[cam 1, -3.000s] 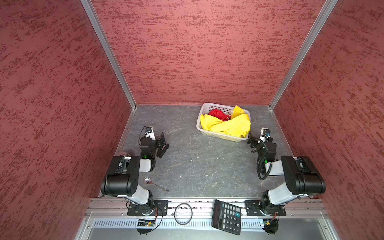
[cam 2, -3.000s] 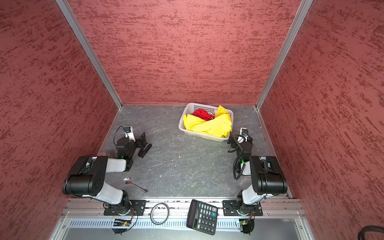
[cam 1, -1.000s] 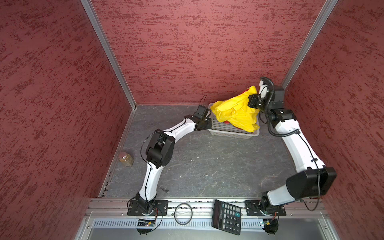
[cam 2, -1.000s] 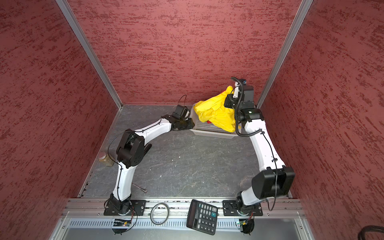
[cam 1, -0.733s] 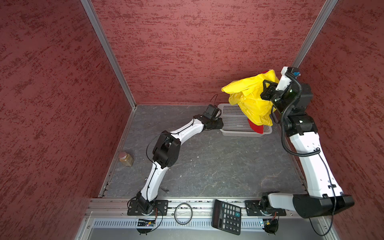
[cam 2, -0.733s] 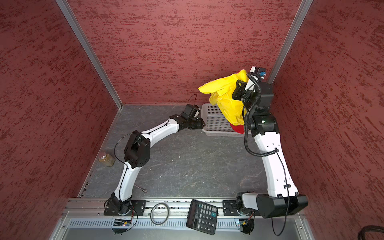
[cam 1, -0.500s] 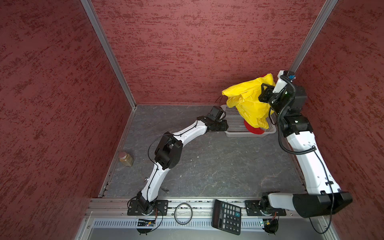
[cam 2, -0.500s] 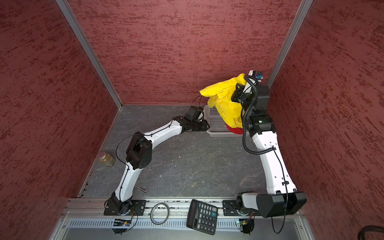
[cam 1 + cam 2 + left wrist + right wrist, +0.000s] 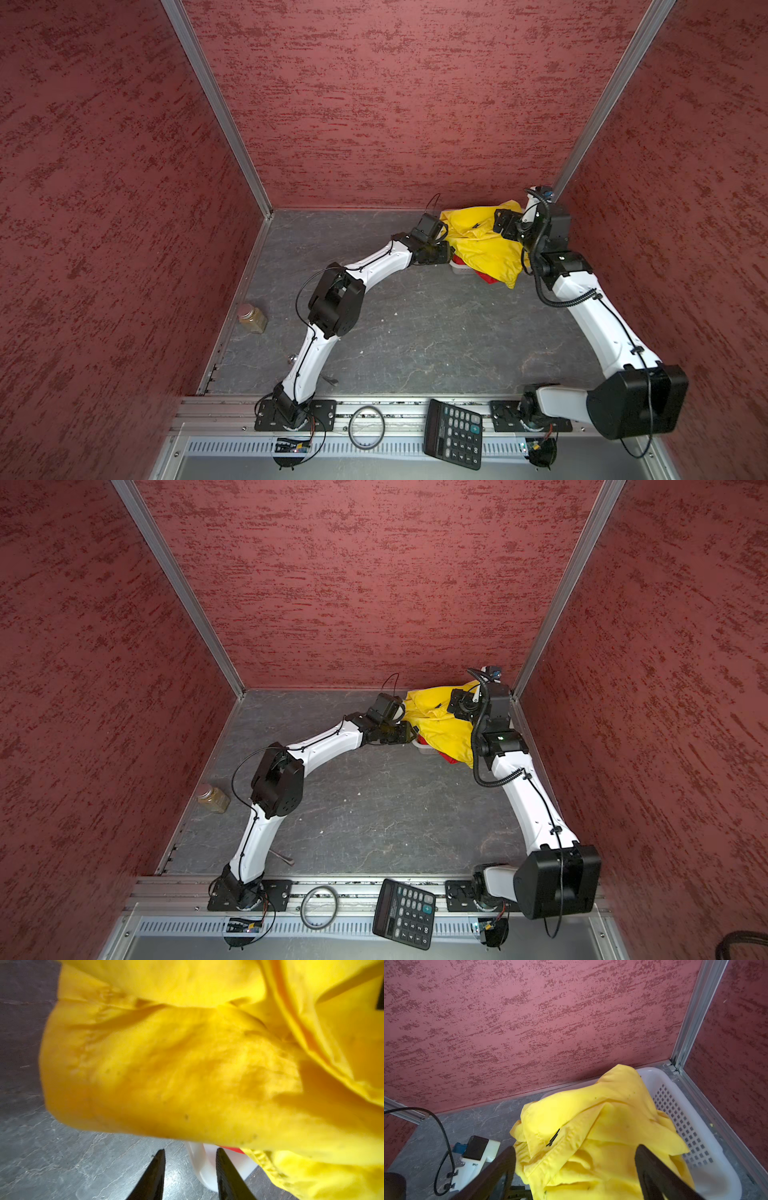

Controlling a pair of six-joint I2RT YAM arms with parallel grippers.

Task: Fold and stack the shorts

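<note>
The yellow shorts (image 9: 486, 245) (image 9: 440, 725) lie crumpled over the white basket (image 9: 461, 270) in the back right corner. A bit of the red shorts (image 9: 488, 277) (image 9: 451, 757) hangs out under their near edge. My right gripper (image 9: 575, 1159) (image 9: 498, 222) hovers open just above the yellow shorts (image 9: 602, 1126), whose dark label (image 9: 553, 1136) faces up. My left gripper (image 9: 190, 1167) (image 9: 451, 249) is low at the basket's left end, open. The basket's white corner (image 9: 199, 1163) stands between its fingers, against one of them. Yellow fabric (image 9: 166, 1064) fills most of the left wrist view.
The basket wall (image 9: 695, 1126) sits close to the back and right walls of the enclosure. A jar (image 9: 251, 318) stands by the left wall. A calculator (image 9: 453, 432) and a ring (image 9: 365, 422) lie on the front rail. A small metal tool (image 9: 330, 379) lies near the left arm's base.
My right gripper came down, opened and let go of the yellow shorts, which dropped onto the basket. The basket has slid right toward the corner with my left gripper at its end.
</note>
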